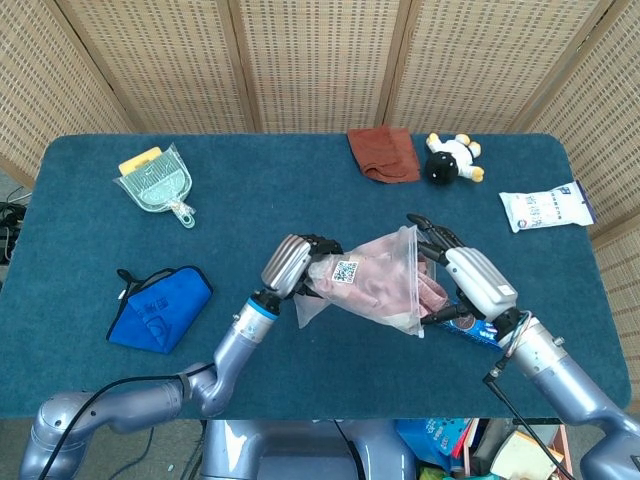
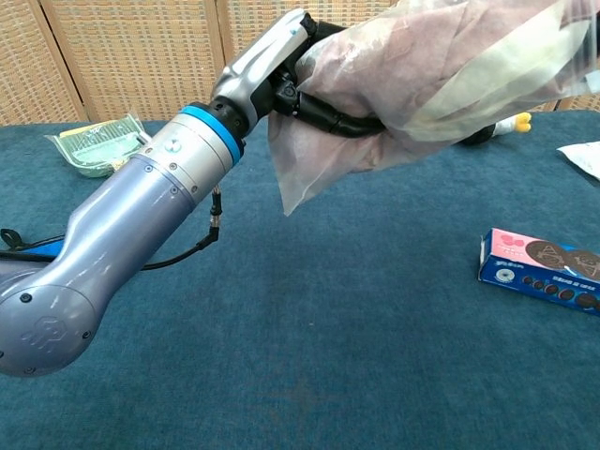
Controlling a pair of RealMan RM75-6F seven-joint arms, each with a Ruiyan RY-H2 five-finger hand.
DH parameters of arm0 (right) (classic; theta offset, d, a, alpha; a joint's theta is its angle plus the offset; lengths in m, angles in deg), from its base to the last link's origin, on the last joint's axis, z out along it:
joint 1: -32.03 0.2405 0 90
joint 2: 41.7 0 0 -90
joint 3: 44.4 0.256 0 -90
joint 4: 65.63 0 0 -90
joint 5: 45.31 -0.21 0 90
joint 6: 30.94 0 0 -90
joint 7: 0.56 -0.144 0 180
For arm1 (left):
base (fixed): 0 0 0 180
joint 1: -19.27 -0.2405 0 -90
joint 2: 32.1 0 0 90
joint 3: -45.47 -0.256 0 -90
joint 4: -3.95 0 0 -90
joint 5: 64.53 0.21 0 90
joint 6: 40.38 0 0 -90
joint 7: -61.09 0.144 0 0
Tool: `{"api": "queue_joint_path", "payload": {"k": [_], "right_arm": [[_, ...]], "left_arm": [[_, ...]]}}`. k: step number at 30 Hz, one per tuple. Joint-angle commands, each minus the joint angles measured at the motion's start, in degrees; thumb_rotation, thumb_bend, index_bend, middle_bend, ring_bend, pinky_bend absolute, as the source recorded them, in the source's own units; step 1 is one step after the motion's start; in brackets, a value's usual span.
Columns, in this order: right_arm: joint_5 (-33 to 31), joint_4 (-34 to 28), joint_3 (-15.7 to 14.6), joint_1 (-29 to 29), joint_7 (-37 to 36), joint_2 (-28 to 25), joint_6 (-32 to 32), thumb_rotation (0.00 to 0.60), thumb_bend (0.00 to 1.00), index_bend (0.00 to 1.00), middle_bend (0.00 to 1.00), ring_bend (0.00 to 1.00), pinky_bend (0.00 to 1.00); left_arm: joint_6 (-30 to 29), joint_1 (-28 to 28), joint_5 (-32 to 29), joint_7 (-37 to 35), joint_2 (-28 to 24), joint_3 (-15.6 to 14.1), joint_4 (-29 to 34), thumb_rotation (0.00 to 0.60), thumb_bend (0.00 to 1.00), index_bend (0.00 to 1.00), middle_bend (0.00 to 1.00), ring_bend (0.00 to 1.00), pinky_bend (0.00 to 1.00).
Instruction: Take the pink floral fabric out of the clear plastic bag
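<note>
The clear plastic bag point(image 1: 365, 282) hangs above the table's middle, and my left hand point(image 1: 293, 264) grips its closed end. Inside lies the pink floral fabric point(image 1: 428, 287), whose end bulges out of the bag's mouth on the right. My right hand point(image 1: 462, 280) is at that mouth with fingers point(image 1: 428, 230) spread above and below the fabric end; I see no closed grip. The chest view shows the left hand point(image 2: 281, 67) holding the bag point(image 2: 450, 66) high at the top; the right hand does not appear there.
A blue-and-pink biscuit box point(image 2: 541, 268) lies under my right hand. A blue cloth bag point(image 1: 160, 308) sits at the left, a green dustpan point(image 1: 158, 185) at the back left. A brown cloth point(image 1: 383, 153), a plush toy point(image 1: 452, 158) and a white packet point(image 1: 545, 208) lie at the back right.
</note>
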Motion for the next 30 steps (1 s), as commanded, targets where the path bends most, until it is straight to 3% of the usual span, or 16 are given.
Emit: {"api": "queue_joint_path", "payload": {"k": [1, 10, 19, 21, 23, 25, 27, 30], "right_arm": [[-2.06, -0.67, 0.05, 1.29, 2.43, 0.76, -1.23, 0.6, 0.0, 0.29, 0.0, 0.0, 0.0], [-5.05, -1.57, 0.28, 2.84, 5.82, 1.81, -1.95, 0.6, 0.0, 0.17, 0.0, 0.0, 0.0], [-7.36, -1.75, 0.27, 4.11, 9.96, 4.66, -0.79, 0.6, 0.0, 0.16, 0.0, 0.0, 0.0], [-7.83, -1.78, 0.27, 4.32, 10.94, 5.25, -0.39, 0.6, 0.01, 0.2, 0.0, 0.0, 0.0], [-8.36, -1.85, 0.42, 4.48, 11.55, 5.84, 0.16, 0.6, 0.13, 0.31, 0.0, 0.0, 0.0], [-9.08, -1.91, 0.79, 4.36, 12.25, 7.18, 1.99, 0.6, 0.41, 0.49, 0.0, 0.0, 0.0], [-9.5, -2.08, 0.66, 4.36, 13.46, 7.76, 2.69, 0.6, 0.58, 0.6, 0.0, 0.0, 0.0], [-9.63, -2.3, 0.52, 4.32, 14.38, 8.13, 3.18, 0.6, 0.71, 0.67, 0.0, 0.0, 0.0]], "left_arm": [[-0.54, 0.12, -0.47, -0.31, 0.75, 0.46, -0.5, 0.6, 0.13, 0.65, 0.68, 0.64, 0.61], [-0.96, 0.44, -1.4, -0.78, 2.14, 0.87, -0.93, 0.6, 0.13, 0.65, 0.68, 0.64, 0.61], [-1.16, 0.55, -2.2, -0.71, 2.33, 1.5, 0.24, 0.6, 0.13, 0.65, 0.68, 0.64, 0.61], [-1.09, 0.52, -2.42, -0.51, 2.24, 1.61, 0.63, 0.6, 0.13, 0.65, 0.68, 0.64, 0.61], [-1.01, 0.48, -2.58, -0.25, 2.11, 1.61, 1.01, 0.6, 0.13, 0.65, 0.67, 0.64, 0.61], [-0.56, 0.32, -2.6, 0.55, 1.65, 1.13, 1.67, 0.6, 0.13, 0.65, 0.67, 0.64, 0.61], [-0.47, 0.16, -2.36, 0.99, 1.09, 0.75, 2.53, 0.6, 0.13, 0.65, 0.65, 0.64, 0.61], [-0.77, -0.03, -1.98, 1.42, 0.68, 0.4, 3.19, 0.6, 0.13, 0.65, 0.61, 0.62, 0.61]]}}
